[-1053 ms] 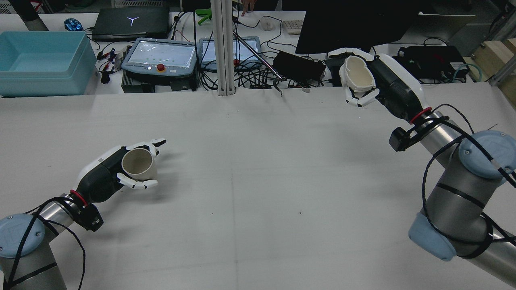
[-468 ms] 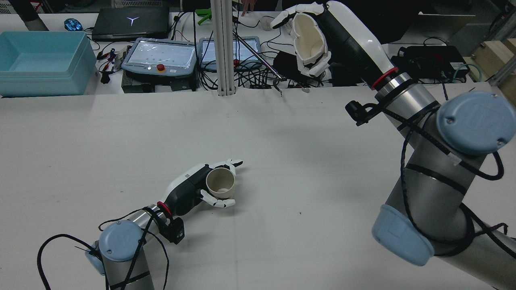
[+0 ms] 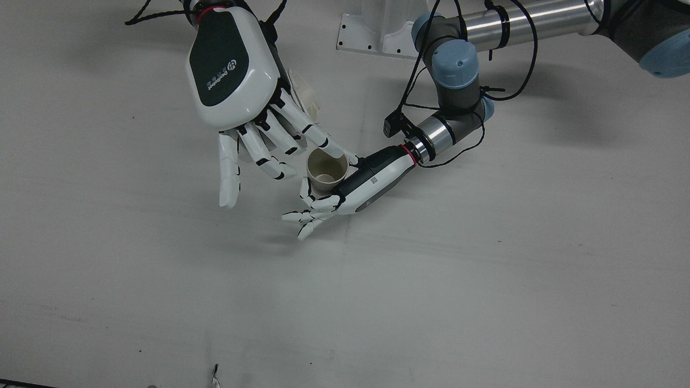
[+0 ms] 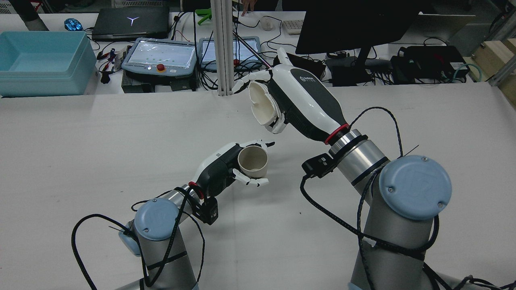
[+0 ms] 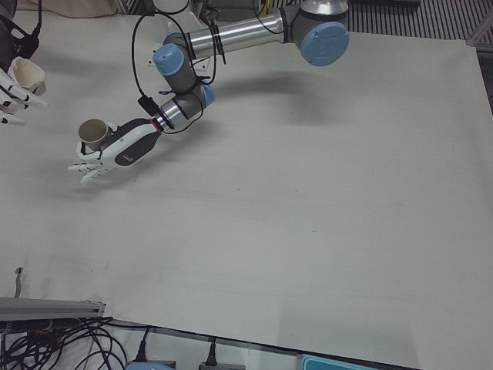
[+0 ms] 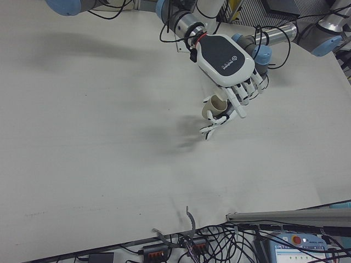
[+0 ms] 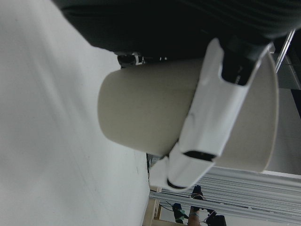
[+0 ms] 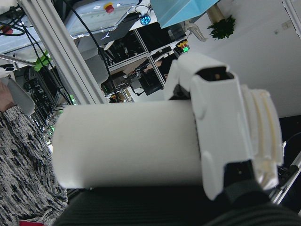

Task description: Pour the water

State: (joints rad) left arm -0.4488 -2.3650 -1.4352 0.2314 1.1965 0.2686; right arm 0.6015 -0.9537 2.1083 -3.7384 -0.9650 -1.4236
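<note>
My left hand (image 4: 219,169) is shut on a beige cup (image 4: 252,161) and holds it upright, mouth up, near the middle of the table (image 4: 80,153). My right hand (image 4: 302,102) is shut on a white cup (image 4: 262,106), tipped on its side with its mouth facing left, higher than the beige cup and a little beyond it. In the front view the right hand (image 3: 237,81) hangs over the beige cup (image 3: 326,170), with its fingers (image 3: 269,156) beside the rim. The left hand view shows the beige cup (image 7: 150,108), the right hand view the white cup (image 8: 127,141).
Beyond the table's far edge stand a blue bin (image 4: 40,62), two teach pendants (image 4: 161,56), a metal post (image 4: 223,48), a dark monitor (image 4: 354,24) and tangled cables. Loose cables hang at the operators' edge (image 6: 186,241).
My left hand has carried the beige cup right, toward the table's middle. My right hand has swung the white cup left and back toward me until it is just above and beyond the beige cup.
</note>
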